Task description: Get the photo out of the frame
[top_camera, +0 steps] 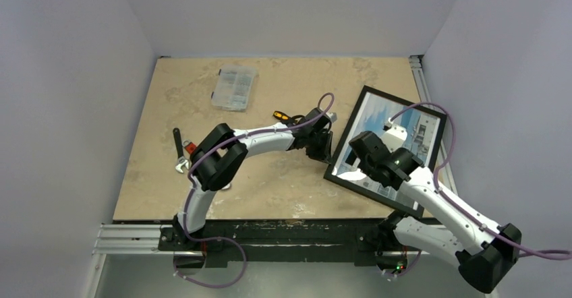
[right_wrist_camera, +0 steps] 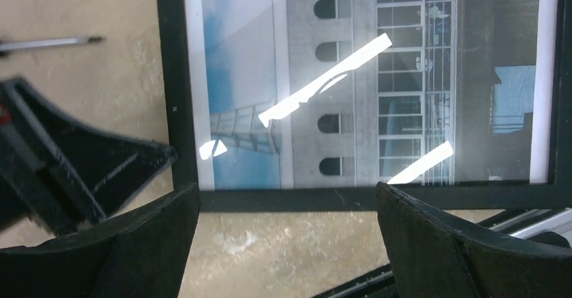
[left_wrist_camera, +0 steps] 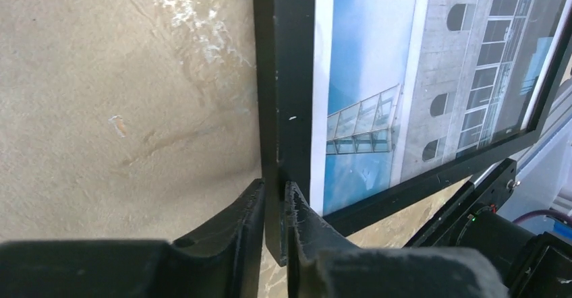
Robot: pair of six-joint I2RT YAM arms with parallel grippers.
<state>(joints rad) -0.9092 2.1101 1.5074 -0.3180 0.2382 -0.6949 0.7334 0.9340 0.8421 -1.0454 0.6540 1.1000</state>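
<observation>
The black frame (top_camera: 347,130) lies face up at the right of the table, turned at an angle. The photo (top_camera: 375,116) of a white building and blue sky sits inside it behind reflecting glass. My left gripper (top_camera: 324,151) is shut and empty at the frame's left bar; in the left wrist view its fingers (left_wrist_camera: 274,189) are over the edge of the bar (left_wrist_camera: 287,75) beside the photo (left_wrist_camera: 378,75). My right gripper (top_camera: 379,170) hangs open and empty above the frame's near part. In the right wrist view its jaws (right_wrist_camera: 287,193) straddle the frame's near bar (right_wrist_camera: 174,75), below the photo (right_wrist_camera: 324,75).
A clear plastic parts box (top_camera: 234,87) stands at the back. A yellow-handled screwdriver (top_camera: 287,116) lies by the left arm's wrist, and a wrench (top_camera: 179,151) at the left. Metal rails run along the table's right edge (top_camera: 419,75) and the near edge (top_camera: 135,234).
</observation>
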